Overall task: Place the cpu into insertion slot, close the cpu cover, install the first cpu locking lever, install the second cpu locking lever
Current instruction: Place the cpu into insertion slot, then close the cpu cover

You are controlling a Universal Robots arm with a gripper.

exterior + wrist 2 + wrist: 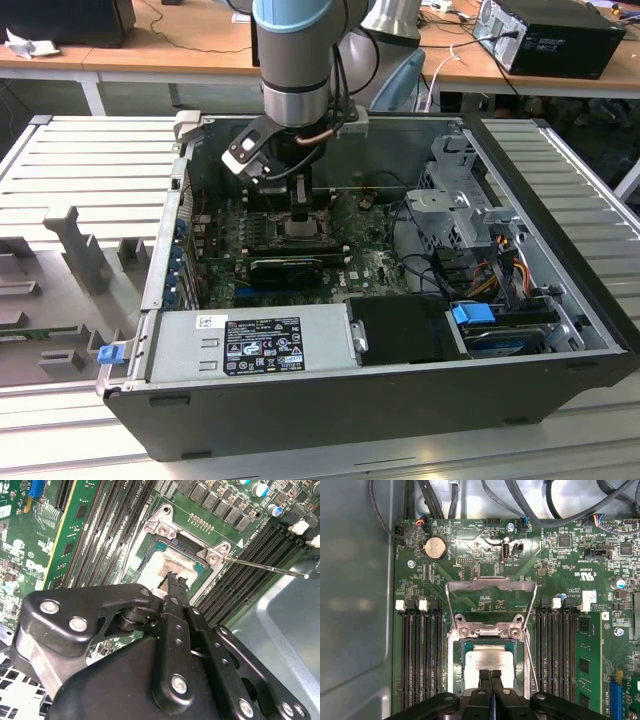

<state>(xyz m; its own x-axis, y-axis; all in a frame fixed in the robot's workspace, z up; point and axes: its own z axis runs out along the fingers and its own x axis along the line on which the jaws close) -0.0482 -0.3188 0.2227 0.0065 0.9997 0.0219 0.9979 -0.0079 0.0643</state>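
Note:
The cpu [487, 659] lies flat in the insertion slot [453, 662] on the green board, its dull silver top [172, 561] showing in both wrist views. My gripper [490, 673] is shut with nothing between its fingers, and its tips [173, 580] stand at the cpu's top near one edge. I cannot tell whether they touch it. The cpu cover [490, 584] is swung open, standing back from the slot on its hinges. A thin locking lever [265, 568] sticks out free beside the slot. In the exterior view the gripper [301, 205] reaches down inside the computer case.
Long black memory slots [420, 655] flank the socket on both sides. A black graphics card [285, 268] lies close in front of the socket. The power supply [255, 345], drive cage [465, 205] and cables [500, 265] crowd the case, and its metal wall [285, 610] is close by.

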